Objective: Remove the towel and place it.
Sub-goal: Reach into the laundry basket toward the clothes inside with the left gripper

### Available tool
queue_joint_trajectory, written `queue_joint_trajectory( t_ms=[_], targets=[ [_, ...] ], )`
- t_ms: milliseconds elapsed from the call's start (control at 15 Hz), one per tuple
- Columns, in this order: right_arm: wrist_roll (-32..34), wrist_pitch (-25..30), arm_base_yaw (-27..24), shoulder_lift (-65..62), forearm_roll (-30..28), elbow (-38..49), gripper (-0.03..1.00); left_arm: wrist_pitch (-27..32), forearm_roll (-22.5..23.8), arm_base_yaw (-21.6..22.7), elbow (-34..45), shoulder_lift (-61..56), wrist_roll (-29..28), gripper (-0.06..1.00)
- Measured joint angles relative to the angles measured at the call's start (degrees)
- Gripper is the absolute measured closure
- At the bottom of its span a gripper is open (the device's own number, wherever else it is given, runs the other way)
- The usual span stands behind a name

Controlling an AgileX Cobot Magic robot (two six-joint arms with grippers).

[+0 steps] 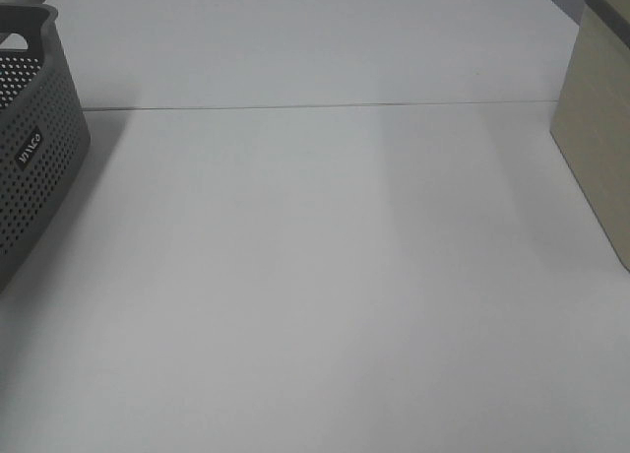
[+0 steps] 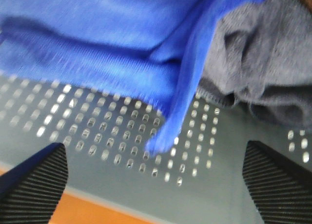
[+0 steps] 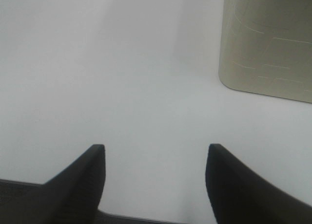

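Both left gripper (image 2: pixel 153 151) and right gripper (image 3: pixel 156 148) agape — rumpled royal-blue towel (image 2: pixel 97 44), seemingly in basket (image 2: pixel 87 129).

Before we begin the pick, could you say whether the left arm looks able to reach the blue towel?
Probably yes: the left gripper is open, and the towel lies ahead on the perforated basket, nothing between; a grey cloth adjoins it.

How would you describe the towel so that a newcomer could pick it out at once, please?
Start at the grey perforated basket on the table's left edge. In the left wrist view, the towel lies bunched against that perforated plastic. It is bright blue; the cloth beside it is grey.
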Motion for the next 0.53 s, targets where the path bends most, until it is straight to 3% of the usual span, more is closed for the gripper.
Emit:
queue_joint_trajectory(
  t_ms=[267,533],
  targets=[
    [0.0,0.0,0.0,0.0,0.0,0.0,0.36,-1.32,1.89,-1.6,0.0,3.67,-1.66,0.06],
    [0.0,0.0,0.0,0.0,0.0,0.0,0.36,-0.97,1.38,-1.83,0.0,4.93,-1.83,0.27]
  ],
)
